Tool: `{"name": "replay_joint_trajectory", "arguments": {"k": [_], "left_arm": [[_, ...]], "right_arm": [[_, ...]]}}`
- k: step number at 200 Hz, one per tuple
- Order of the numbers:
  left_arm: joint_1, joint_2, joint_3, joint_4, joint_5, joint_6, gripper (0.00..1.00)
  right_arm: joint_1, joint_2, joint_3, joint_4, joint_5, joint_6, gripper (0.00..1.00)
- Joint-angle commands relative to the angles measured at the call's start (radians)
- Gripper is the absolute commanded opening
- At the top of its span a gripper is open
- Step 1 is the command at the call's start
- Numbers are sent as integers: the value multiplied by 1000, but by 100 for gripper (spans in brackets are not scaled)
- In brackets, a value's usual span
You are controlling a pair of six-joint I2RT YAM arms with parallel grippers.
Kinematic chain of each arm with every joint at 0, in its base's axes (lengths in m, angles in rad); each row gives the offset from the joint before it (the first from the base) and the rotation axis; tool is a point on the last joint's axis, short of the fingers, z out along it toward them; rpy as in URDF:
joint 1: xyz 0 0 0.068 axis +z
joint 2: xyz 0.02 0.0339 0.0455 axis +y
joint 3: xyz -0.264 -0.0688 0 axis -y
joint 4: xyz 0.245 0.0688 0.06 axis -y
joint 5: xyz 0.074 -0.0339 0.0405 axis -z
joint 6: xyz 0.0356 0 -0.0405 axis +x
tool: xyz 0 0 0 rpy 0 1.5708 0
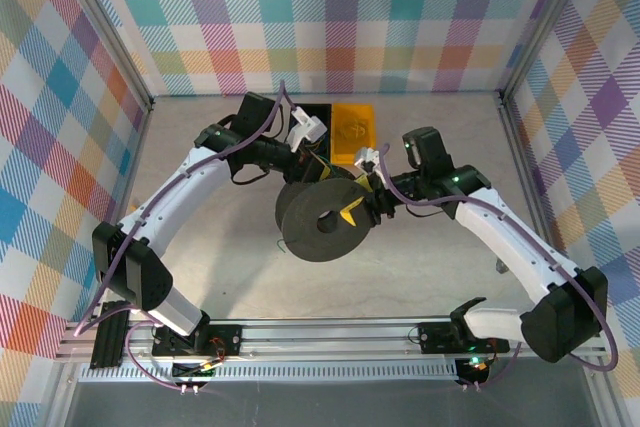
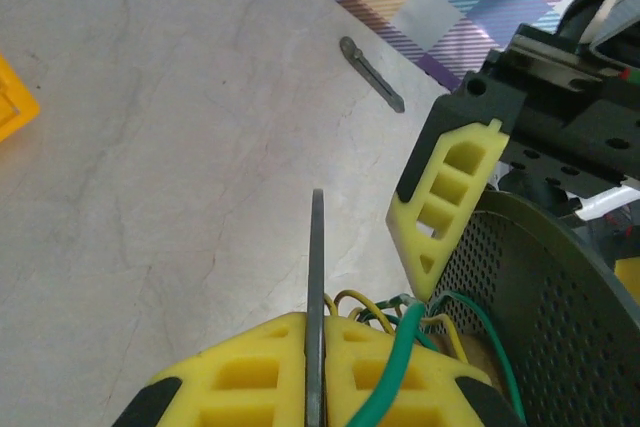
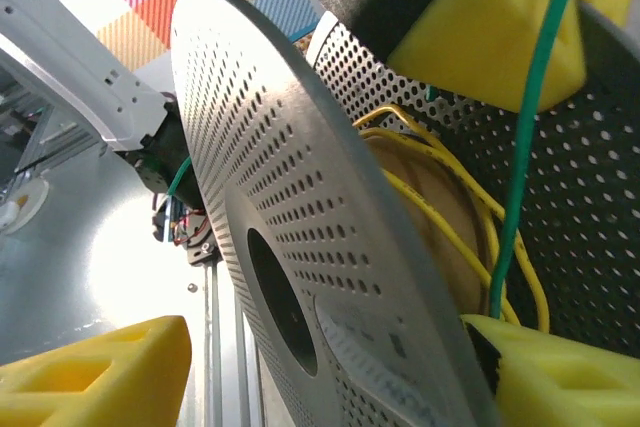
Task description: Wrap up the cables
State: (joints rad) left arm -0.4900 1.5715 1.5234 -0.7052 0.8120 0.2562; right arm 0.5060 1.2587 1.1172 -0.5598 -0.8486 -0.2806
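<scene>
A black perforated spool (image 1: 325,217) is held tilted in the air above mid-table between both arms. My left gripper (image 2: 316,322) is shut on the thin rim of one flange (image 2: 316,247). Thin yellow and green cables (image 2: 400,322) loop round the core beside its fingers, and one green cable crosses the right finger. My right gripper (image 3: 325,387) is open and straddles the near flange (image 3: 300,207). Its left finger (image 3: 90,377) stands clear of the disc, while its right finger (image 3: 560,377) sits in the gap by the yellow cables (image 3: 440,207) and a taut green cable (image 3: 525,147).
An orange bin (image 1: 353,132) sits behind the spool by the back wall. A small metal bar (image 2: 372,74) lies on the table near the checked wall. The aluminium rail (image 1: 330,332) carrying the arm bases runs along the near edge.
</scene>
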Motion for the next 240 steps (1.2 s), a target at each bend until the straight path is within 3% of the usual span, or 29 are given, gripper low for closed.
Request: {"name": "replay_joint_trajectory", "arguments": {"k": [1, 59, 77, 89, 104, 112, 135, 160, 186, 240], "left_arm": [[7, 6, 63, 40, 84, 5, 0], [7, 28, 86, 61, 93, -3, 0], [7, 27, 87, 62, 79, -4, 0], [7, 24, 87, 59, 69, -2, 0], [8, 20, 89, 53, 54, -1, 0], [9, 18, 91, 50, 45, -1, 1], [19, 7, 98, 54, 26, -6, 26], [41, -13, 110, 91, 26, -24, 39], [62, -16, 156, 96, 39, -25, 46], [85, -35, 175, 89, 33, -19, 48]], "right_arm": [[0, 27, 43, -24, -116, -33, 61], [-1, 92, 77, -76, -195, -69, 34], [-3, 93, 81, -87, -209, -82, 17], [-7, 90, 77, -85, -213, -84, 12], [-9, 85, 73, -88, -222, -94, 0], [-10, 81, 70, -88, -223, -97, 0], [-15, 71, 65, -96, -231, -108, 0], [-18, 70, 65, -117, -245, -125, 0], [-19, 70, 60, -132, -254, -134, 0], [-27, 54, 44, -135, -254, -137, 0]]}}
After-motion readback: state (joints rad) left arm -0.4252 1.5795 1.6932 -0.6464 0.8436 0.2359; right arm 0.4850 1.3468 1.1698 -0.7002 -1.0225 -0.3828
